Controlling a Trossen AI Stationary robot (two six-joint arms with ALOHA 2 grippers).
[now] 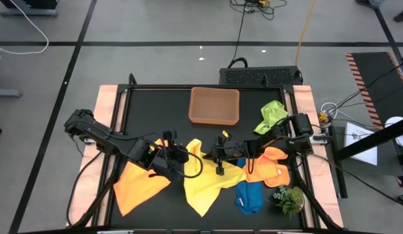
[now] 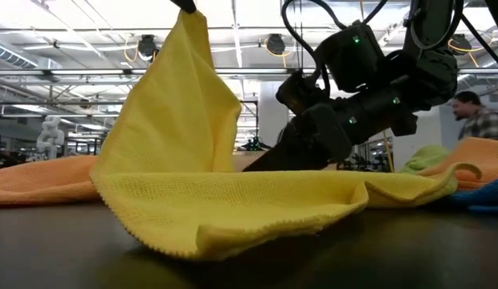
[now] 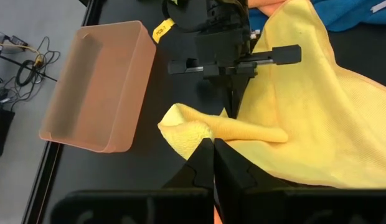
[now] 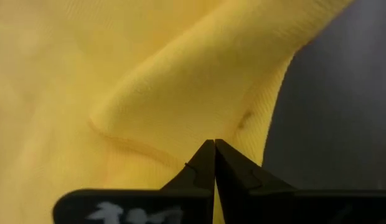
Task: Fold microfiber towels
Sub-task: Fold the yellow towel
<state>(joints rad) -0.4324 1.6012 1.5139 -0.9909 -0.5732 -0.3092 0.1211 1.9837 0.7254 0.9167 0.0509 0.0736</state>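
At mid-tabletop [image 1: 156, 104] you have the yellow towel [image 1: 211, 175], rumpled, waffle-textured, one corner pulled up into a peak. Your left end effector [image 3: 211, 146] is pressed together on that raised corner; your right end effector [image 4: 214, 146] is pinched shut on the towel's far edge. Beside it: orange towel [image 1: 138, 182], second orange towel [image 1: 270, 168], blue towel [image 1: 249, 197], lime towel [image 1: 273, 114], tan tray [image 1: 214, 106].
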